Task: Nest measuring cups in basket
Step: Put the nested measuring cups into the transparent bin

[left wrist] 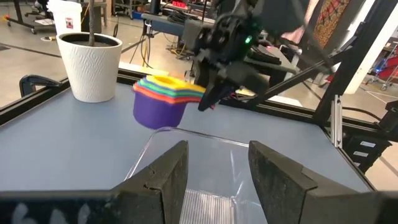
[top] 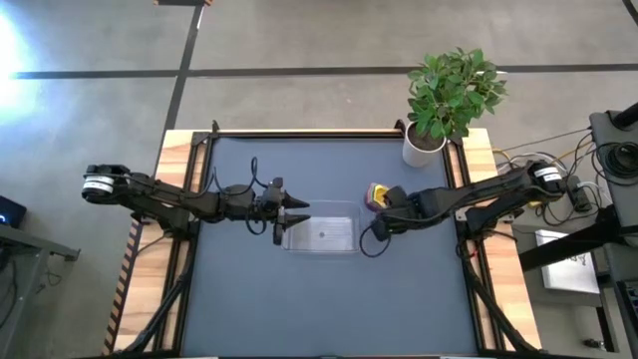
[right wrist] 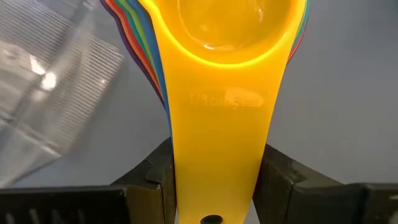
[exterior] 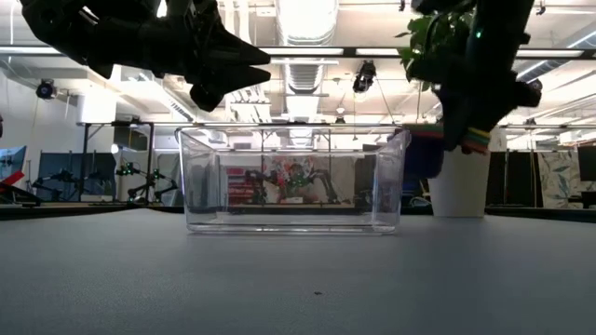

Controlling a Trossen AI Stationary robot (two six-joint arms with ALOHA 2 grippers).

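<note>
The measuring cups (left wrist: 163,99) sit nested in one stack, yellow on top and purple at the bottom. The stack hangs in the air just beyond the right end of the basket (top: 321,234), a clear tray resting flat on the table. My right gripper (right wrist: 217,168) is shut on the stack's handles. In the high view the stack (top: 375,193) shows at the right gripper's (top: 383,205) far-left side. My left gripper (left wrist: 217,168) is open and empty. It hovers above the basket's (left wrist: 186,165) left end (top: 289,227). My right gripper pinches the stacked handles (right wrist: 219,124) between its two fingers (right wrist: 157,177), one on each long edge, near the free end with the hole. The fingers point steeply down, across the handles. The stack is lifted clear, bowls level and facing up (exterior: 425,154).
A white plant pot (top: 423,148) with a green plant stands at the table's far right corner, behind the stack. The blue-grey tabletop (top: 329,299) spreads open on the near side of the basket. Black frame rails (top: 299,131) run along the table edges.
</note>
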